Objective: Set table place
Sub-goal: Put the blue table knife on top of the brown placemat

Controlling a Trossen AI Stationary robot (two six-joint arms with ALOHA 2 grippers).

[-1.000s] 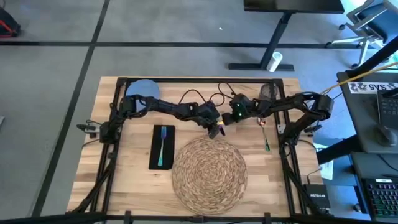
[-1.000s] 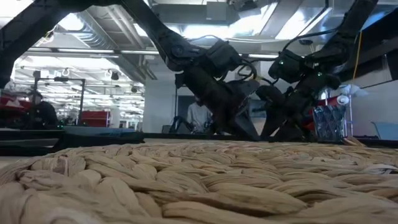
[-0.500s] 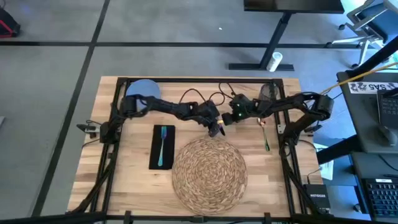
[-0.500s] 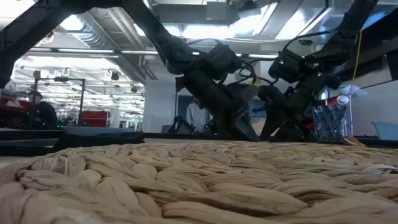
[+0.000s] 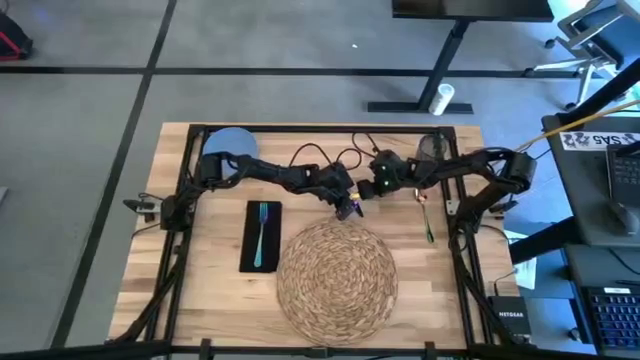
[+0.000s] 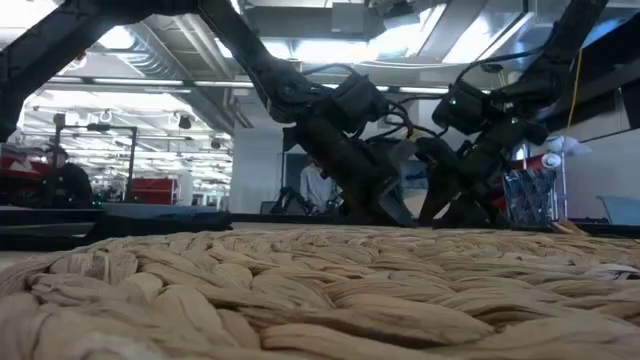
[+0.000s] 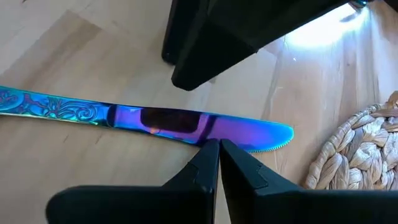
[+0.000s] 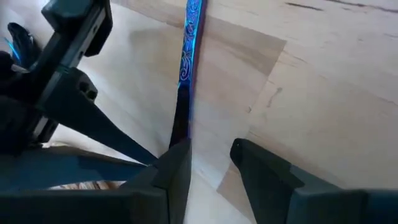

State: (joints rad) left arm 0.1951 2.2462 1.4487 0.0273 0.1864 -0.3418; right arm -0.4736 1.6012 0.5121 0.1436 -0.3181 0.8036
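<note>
An iridescent blue-purple knife (image 7: 174, 119) lies flat on the table (image 5: 210, 290), just beyond the far edge of the woven placemat (image 5: 335, 270). My left gripper (image 7: 219, 146) is shut, with its tips at the blade. My right gripper (image 8: 208, 152) stands open at the knife (image 8: 189, 50) from the other side. One of its fingers (image 8: 177, 158) is by the blade and the other is over bare wood. A teal fork (image 5: 262, 232) lies on the black napkin (image 5: 258, 260) left of the placemat. The blue plate (image 5: 228, 142) is at the far left and the cup (image 5: 430, 147) at the far right. My left gripper meets the long edge of the knife's blade (image 7: 208, 137) with its shut fingertips (image 7: 211, 152), about midway along the blade. It slants down from the placemat's side and reaches only to the blade's edge. The knife lies flat on the table. My right gripper has one finger right at the blade (image 8: 181, 134); I cannot tell whether it touches.
Another piece of cutlery (image 5: 427, 215) lies on the wood right of the placemat. Cables (image 5: 335, 160) run over the far middle of the table. Black frame rails (image 5: 178, 250) run along both sides. The two grippers stand close together over the knife.
</note>
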